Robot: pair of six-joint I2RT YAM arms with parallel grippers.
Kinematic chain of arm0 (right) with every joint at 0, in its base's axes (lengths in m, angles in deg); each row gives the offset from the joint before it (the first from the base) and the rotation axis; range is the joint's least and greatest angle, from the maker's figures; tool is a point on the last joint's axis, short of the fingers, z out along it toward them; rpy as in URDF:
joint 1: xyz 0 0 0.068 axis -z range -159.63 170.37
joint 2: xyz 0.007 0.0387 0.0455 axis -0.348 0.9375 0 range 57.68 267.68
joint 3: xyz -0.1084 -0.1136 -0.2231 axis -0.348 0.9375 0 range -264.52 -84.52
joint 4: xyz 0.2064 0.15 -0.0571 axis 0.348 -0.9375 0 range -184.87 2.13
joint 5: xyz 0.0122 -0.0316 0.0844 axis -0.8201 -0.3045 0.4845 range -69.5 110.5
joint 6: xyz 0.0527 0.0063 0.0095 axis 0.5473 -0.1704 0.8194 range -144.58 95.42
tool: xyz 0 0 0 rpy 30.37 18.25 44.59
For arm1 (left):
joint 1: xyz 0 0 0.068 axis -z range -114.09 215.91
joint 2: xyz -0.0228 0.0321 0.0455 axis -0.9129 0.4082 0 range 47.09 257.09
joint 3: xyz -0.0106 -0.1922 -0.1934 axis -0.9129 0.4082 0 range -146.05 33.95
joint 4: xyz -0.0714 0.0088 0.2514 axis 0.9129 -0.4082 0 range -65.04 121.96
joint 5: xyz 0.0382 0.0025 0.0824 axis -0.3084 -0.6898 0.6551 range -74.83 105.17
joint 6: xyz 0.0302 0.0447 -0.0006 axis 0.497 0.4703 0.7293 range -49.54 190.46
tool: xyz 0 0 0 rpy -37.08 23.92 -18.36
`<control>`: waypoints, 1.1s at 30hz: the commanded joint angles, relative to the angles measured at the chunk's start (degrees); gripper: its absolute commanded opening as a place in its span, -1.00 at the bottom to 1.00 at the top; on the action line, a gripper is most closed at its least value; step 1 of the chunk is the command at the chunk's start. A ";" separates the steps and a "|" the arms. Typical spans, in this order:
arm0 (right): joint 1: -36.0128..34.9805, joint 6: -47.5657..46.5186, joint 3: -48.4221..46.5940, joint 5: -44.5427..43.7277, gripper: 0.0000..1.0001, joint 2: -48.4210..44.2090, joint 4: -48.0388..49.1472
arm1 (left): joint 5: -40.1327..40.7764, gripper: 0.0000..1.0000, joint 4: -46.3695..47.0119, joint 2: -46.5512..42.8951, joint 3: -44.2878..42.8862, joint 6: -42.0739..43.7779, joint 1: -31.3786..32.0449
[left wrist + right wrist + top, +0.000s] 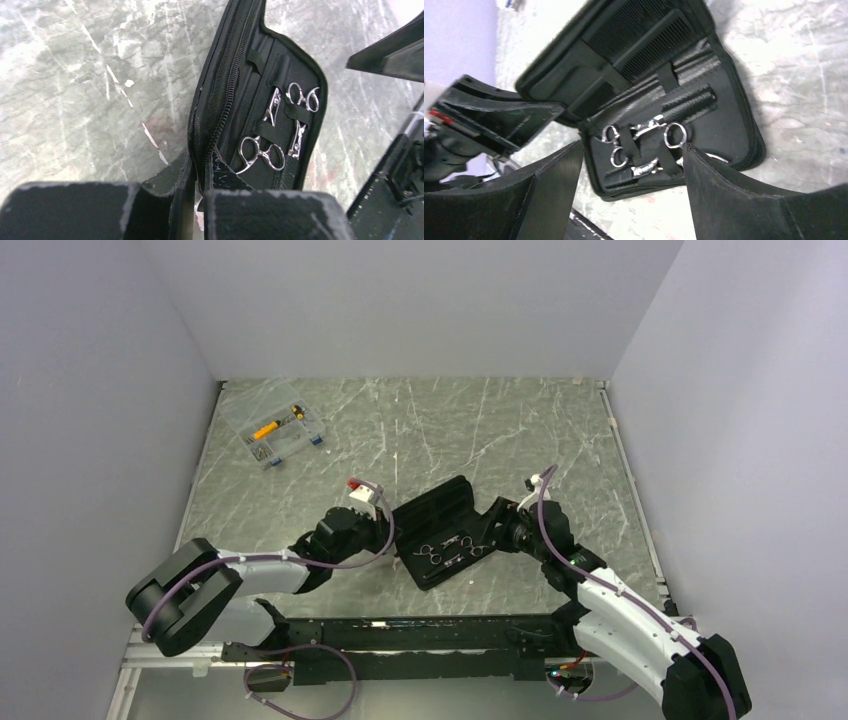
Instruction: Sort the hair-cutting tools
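Observation:
The black zip case (440, 502) lies open mid-table. Two silver scissors (430, 554) (468, 548) sit strapped in its near half; they also show in the left wrist view (262, 150) (301, 100) and the right wrist view (616, 145) (674, 134). A black comb (644, 35) is tucked under a strap in the far half. My left gripper (385, 530) (200, 195) is shut on the case's zip edge (225, 100). My right gripper (500, 530) (634, 146) is open over the case's right edge, its right fingertip (689, 150) by a scissor ring.
A clear plastic box (275, 430) with yellow and small parts stands at the back left. Grey walls close in the marbled table (500, 430) on three sides. The left gripper (499, 120) shows at the left of the right wrist view.

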 commanded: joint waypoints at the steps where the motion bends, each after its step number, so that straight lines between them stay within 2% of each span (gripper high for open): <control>1: -0.20 2.74 -4.40 4.71 0.51 -0.15 4.23 | 10.00 -1.00 -7.70 -1.29 0.49 3.77 2.13; 3: -0.20 4.85 -4.69 6.83 0.60 -0.19 5.84 | 14.08 -1.00 -8.56 -1.64 0.61 4.27 3.83; 6: -0.12 10.37 -4.57 9.06 0.94 0.12 9.80 | 22.99 -1.00 -11.15 -1.47 -0.39 5.89 8.87; 9: -0.12 13.61 -7.49 10.44 1.00 4.42 9.68 | 31.22 -1.00 -11.41 -0.39 -1.24 7.83 13.92; 14: -0.14 17.25 -11.84 12.42 0.97 14.33 7.94 | 39.18 -0.99 -9.25 1.81 -2.80 11.28 20.54; 18: -0.18 19.75 -13.11 12.78 0.90 19.39 8.42 | 45.64 -0.91 -8.80 4.22 -4.97 15.18 25.82; 27: -0.15 20.14 -16.20 13.91 0.83 29.24 9.76 | 49.46 -0.81 -10.74 11.14 -10.83 17.59 31.61; 30: -0.13 19.91 -15.91 14.39 0.81 31.41 10.99 | 48.33 -0.63 -13.13 11.07 -12.49 17.71 32.05; 33: -0.09 19.57 -14.69 14.33 0.79 31.74 11.36 | 47.48 -0.27 -13.35 8.21 -11.98 17.65 32.43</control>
